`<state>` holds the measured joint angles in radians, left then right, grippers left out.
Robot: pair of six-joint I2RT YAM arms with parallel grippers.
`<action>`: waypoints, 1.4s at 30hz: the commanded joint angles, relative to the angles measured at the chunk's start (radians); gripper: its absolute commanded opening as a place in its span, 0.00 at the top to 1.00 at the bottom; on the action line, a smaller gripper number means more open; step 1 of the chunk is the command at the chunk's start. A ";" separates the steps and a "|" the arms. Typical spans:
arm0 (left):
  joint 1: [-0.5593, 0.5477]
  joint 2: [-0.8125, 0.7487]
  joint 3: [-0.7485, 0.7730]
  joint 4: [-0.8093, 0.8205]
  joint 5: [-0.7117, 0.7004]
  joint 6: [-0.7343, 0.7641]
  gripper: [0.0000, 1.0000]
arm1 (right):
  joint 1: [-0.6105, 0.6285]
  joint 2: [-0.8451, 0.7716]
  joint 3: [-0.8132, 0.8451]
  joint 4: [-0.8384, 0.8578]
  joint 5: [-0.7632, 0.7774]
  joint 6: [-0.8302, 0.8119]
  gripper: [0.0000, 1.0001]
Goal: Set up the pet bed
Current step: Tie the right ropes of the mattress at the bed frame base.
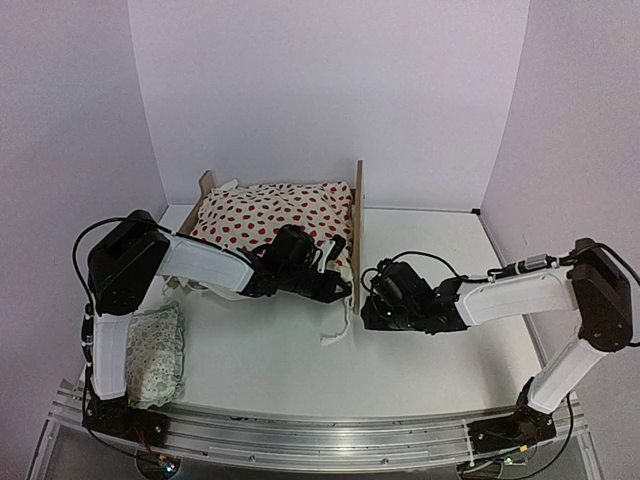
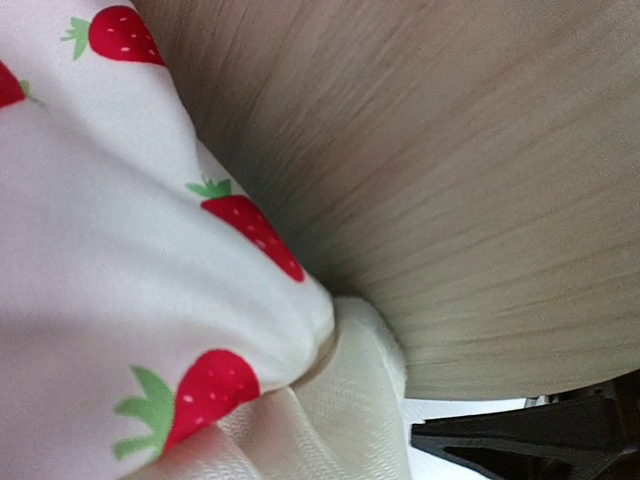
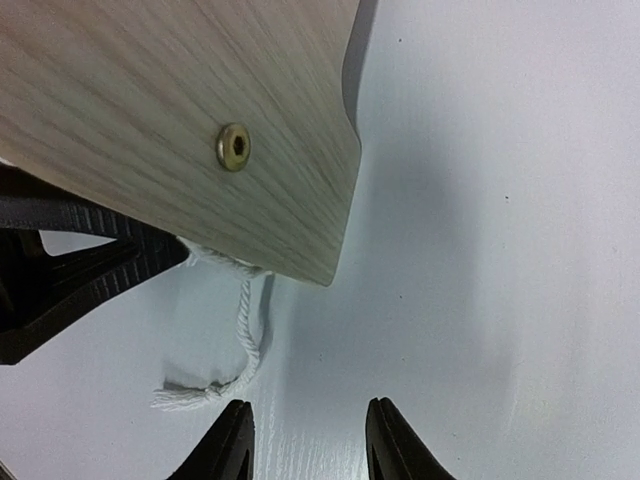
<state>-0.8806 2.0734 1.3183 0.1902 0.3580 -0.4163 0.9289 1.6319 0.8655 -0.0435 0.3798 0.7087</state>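
Observation:
The pet bed (image 1: pixel 358 230) stands at the back of the table, its plywood headboard on the right. A cream blanket with red strawberries (image 1: pixel 270 215) covers it. My left gripper (image 1: pixel 335 288) is at the blanket's near right corner, against the headboard. In the left wrist view the bunched blanket (image 2: pixel 150 300) and its cream ruffle (image 2: pixel 340 410) fill the jaws and hide the fingers, with the board (image 2: pixel 450 200) right behind. My right gripper (image 3: pixel 308 440) hovers open over bare table just right of the headboard corner (image 3: pixel 200 120), holding nothing.
A white cord with a frayed tassel (image 3: pixel 240 340) trails from under the headboard onto the table, close to my right gripper's left finger. A small green-patterned pillow (image 1: pixel 155 355) lies at the near left by the left arm's base. White walls enclose the table.

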 commanded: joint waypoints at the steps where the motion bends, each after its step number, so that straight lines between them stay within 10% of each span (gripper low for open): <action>1: 0.005 0.029 0.055 0.009 0.012 0.017 0.98 | -0.014 0.033 -0.015 0.088 -0.055 0.019 0.60; 15: 0.005 0.007 -0.005 0.071 0.051 0.010 0.78 | -0.020 0.012 -0.081 0.143 -0.049 0.068 0.60; 36: 0.005 0.085 0.056 0.085 0.028 -0.008 0.97 | -0.020 -0.060 -0.129 0.143 -0.040 0.070 0.61; 42: 0.005 0.096 0.060 0.099 -0.005 -0.024 0.81 | -0.020 -0.079 -0.142 0.143 -0.034 0.072 0.60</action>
<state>-0.8830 2.1390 1.3501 0.2815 0.3981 -0.4220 0.9142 1.6001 0.7345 0.0784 0.3363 0.7788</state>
